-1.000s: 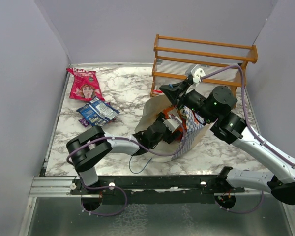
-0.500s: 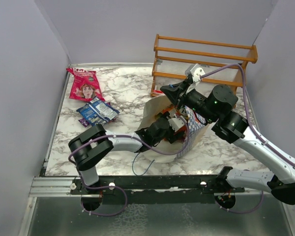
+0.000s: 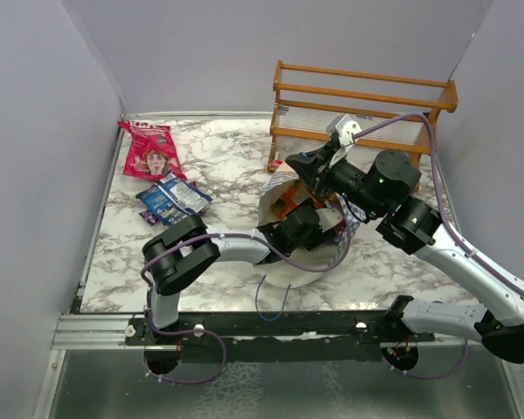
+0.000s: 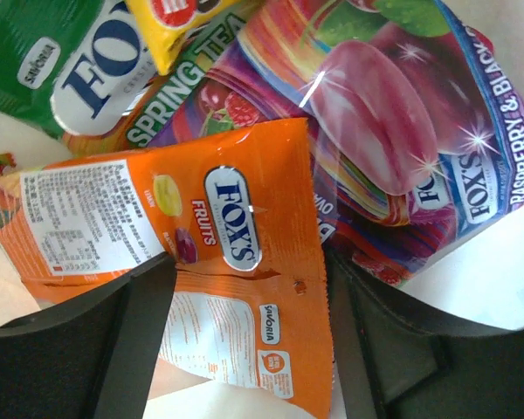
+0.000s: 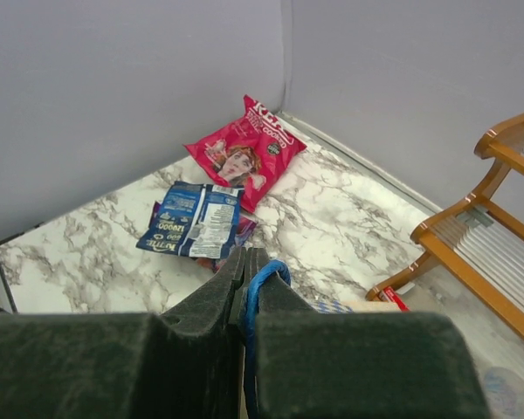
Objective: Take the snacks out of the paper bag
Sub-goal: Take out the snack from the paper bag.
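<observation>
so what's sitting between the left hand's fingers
The orange Fox's Fruits packet lies between the open fingers of the left hand, on top of the other packets. The left wrist view shows it.

Snacks [image 4: 244,236] inside paper bag [image 3: 307,262], rack [image 3: 362,96] behind it, larger bag [image 3: 153,150] behind smaller packet [image 3: 173,199] far left.

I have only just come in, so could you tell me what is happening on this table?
Two arms are emptying a blue-and-white checkered paper bag of snacks. The right pincer is shut on its thin blue cord handle. The left pincer is inside the bag, jaws open either side of an orange glossy packet, not yet closed. A pink-red snack bag with a face and a blue packet already lie out on the marble table, far left.
</observation>
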Tool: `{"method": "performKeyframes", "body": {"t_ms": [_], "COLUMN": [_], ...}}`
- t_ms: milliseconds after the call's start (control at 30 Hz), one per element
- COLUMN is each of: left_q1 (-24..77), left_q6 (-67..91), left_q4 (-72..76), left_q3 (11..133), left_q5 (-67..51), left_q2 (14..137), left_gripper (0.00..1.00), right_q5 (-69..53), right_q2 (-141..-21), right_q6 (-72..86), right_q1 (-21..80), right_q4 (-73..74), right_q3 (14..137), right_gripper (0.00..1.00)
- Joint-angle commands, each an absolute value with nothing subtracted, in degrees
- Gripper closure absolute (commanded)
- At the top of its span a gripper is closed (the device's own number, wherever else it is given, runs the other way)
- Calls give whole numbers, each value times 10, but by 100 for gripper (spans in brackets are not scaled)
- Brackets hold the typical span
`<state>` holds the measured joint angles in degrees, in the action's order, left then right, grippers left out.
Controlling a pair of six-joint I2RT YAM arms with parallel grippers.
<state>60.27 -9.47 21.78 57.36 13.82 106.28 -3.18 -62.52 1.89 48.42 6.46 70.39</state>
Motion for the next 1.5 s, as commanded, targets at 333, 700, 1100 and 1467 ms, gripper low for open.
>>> {"method": "performKeyframes", "body": {"t_ms": [333,700,1100,1467], "left_q1": [591,591,603,604], "left_q6": [-140,-93,-19,45], "left_q4": [116,62,-16,-109], "left_q3": [619,613,573,575], "left_q5": [247,118,-16,66], "left_q2": [1050,949,794,641], "left_gripper": [90,100,100,100], "right_q5": [-24,32,93,109], "right_q2": [-622,-681,-683,-601], "right_q6": [10,-66,-157,-127], "right_q1": [489,489,489,489], "right_q4": [36,104,103,88], "right_q3": [740,833,834,774], "right_gripper": [98,98,98,98]}}
